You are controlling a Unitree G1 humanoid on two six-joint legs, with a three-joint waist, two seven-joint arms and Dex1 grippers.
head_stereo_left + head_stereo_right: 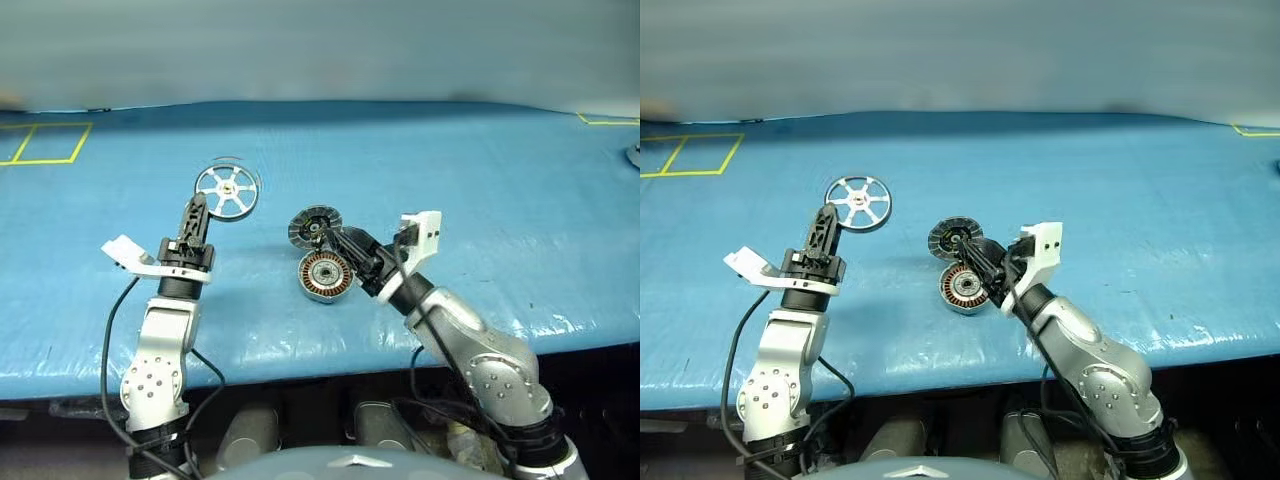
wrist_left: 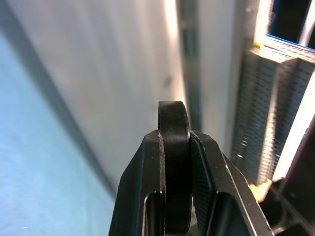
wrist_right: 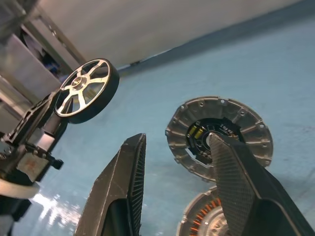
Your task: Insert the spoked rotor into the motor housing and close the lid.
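Head camera views look down on a table covered in a wrinkled blue sheet (image 1: 480, 180), with yellow tape lines (image 1: 45, 140) marking squares at its far left corner. Near the middle lies the motor housing (image 1: 325, 275), a round shallow metal can showing its ring of copper windings and silver centre. Its lid (image 1: 315, 226) stands tipped up at the housing's far edge, dark inner face with grey radial segments turned toward the robot. The right gripper (image 1: 335, 240) reaches in from the right, pointing left, with its two black fingers spread apart around the lid area; in the right wrist view one finger (image 3: 236, 182) crosses in front of the lid's lower edge and the other finger sits off to the side, nothing pinched between them, though whether the nearer finger touches the lid I cannot tell. The spoked rotor (image 1: 227, 189), a silvery wheel with black rim and six spokes, is held well to the left of the housing above the bare sheet. The left gripper (image 1: 197, 212) stands just on the near side of the rotor, pointing away from the robot, its fingers closed on the rotor's black rim and holding it. Open blue sheet separates rotor and housing.
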